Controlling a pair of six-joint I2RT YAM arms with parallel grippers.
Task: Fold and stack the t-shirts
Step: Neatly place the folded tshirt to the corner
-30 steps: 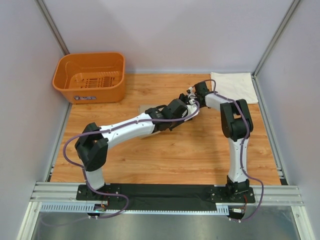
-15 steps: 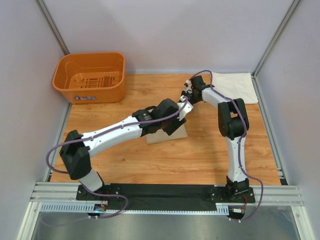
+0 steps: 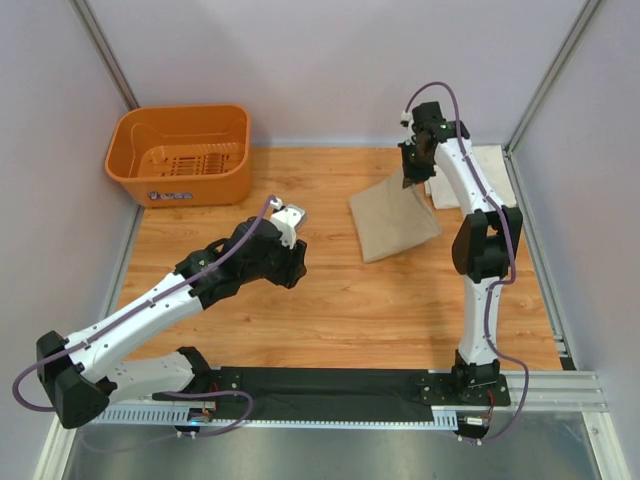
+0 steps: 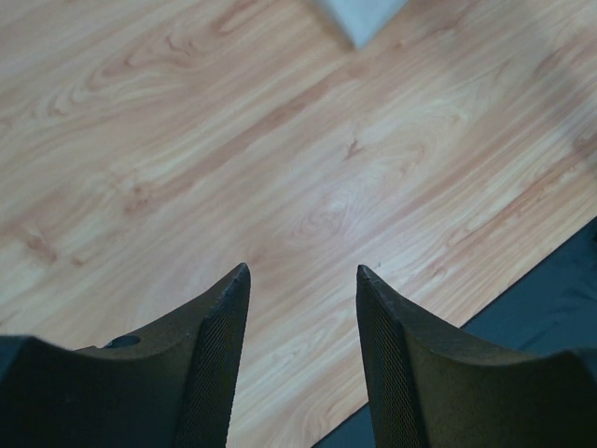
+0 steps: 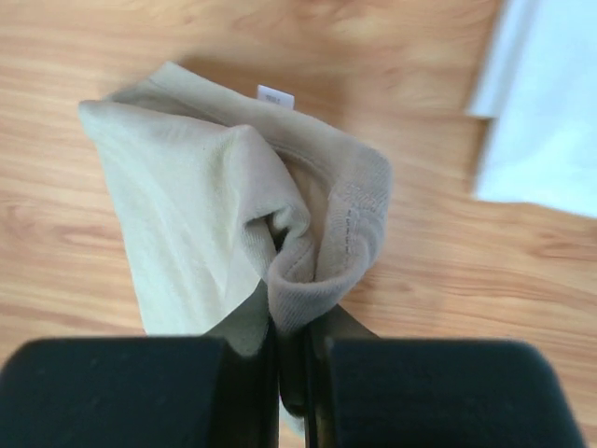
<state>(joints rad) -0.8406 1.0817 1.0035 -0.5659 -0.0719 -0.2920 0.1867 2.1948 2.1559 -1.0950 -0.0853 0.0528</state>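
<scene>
Pulled back toward the near-left corner of the table [image 3: 330,310], the left gripper [image 4: 300,271] gapes empty, while the right gripper [image 5: 297,327] pinches a ribbed edge of the tan shirt [image 5: 187,187], lifting it, limp and light, beside the cream shirt [image 5: 541,112] in the far-right corner.

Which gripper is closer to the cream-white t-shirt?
Right. The right gripper, shut on the tan t-shirt, is just beside the cream-white t-shirt; the left gripper is open, far to its left.
</scene>
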